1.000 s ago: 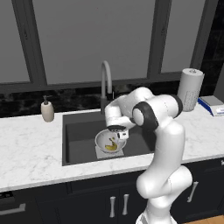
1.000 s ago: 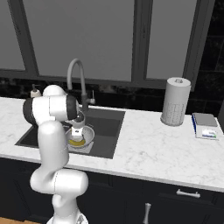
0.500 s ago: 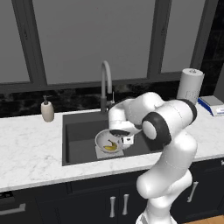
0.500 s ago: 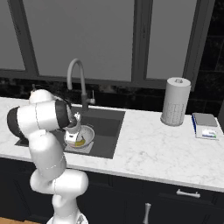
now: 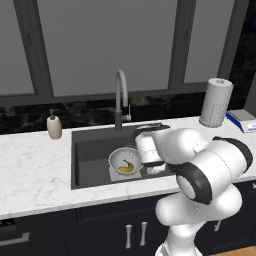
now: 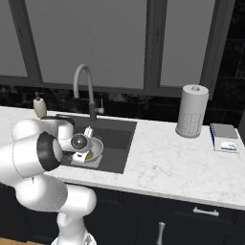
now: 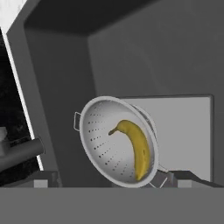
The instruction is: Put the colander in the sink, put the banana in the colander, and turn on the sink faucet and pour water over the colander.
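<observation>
Yellow against perforated metal, the banana [image 7: 136, 148] lies curved in the bowl of the colander [image 7: 105, 144], and the colander sits on the lighter square patch at the bottom of the sink [image 5: 92, 150] — two of the three steps look done. The gripper [image 5: 152, 169] hangs just beside the colander's rim with its jaws spread wide and nothing between them, which fits a hand that has let the fruit go and has no reason to close again yet. In the hand view the small grey fingertips [image 7: 46, 178] flank the colander low in the frame, clear of it. The sink faucet [image 5: 120, 97] stands at the back edge of the basin, spout arched forward over it — no blue stream falls from it, so the water is probably what remains. Reaching its small side lever would likely mean lifting the hand up and back, clear of the bowl.
</observation>
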You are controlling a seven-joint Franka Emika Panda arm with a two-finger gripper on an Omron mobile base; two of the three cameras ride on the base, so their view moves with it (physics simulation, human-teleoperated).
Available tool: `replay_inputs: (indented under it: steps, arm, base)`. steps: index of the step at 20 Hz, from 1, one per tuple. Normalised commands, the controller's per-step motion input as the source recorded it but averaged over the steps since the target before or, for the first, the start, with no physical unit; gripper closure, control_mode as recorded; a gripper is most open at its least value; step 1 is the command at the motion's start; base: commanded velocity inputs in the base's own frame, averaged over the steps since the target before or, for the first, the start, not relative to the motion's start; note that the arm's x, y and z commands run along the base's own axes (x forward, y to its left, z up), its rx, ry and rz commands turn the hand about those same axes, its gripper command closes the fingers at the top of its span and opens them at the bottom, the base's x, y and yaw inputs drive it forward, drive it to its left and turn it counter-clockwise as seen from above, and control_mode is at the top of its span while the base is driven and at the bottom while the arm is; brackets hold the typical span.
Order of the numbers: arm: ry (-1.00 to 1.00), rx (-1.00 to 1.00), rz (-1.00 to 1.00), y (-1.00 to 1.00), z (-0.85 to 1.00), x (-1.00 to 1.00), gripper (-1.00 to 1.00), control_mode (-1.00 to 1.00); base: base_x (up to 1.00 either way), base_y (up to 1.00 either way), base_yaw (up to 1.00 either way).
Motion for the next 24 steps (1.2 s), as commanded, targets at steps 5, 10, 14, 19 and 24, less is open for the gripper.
replay_inputs:
  steps: [5,10,14,19,24]
  arm:
    - [0.18,0.0,0.0,-0.13,1.0,0.06,-1.0,-1.0]
    - [0.26,0.12,0.0,-0.29,1.0,0.04,-1.0,-1.0]
    - [0.14,0.21,0.04,-0.36,1.0,0.01,-1.0,-1.0]
    - [-0.02,0.22,0.07,-0.33,0.81,0.0,-1.0,-1.0]
    - [-0.16,0.24,0.14,-0.01,0.13,0.2,-1.0,-1.0]
  base:
    - [0.0,0.0,0.0]
    - [0.0,0.0,0.0]
    - [0.0,0.0,0.0]
    - [0.0,0.0,0.0]
    - [0.0,0.0,0.0]
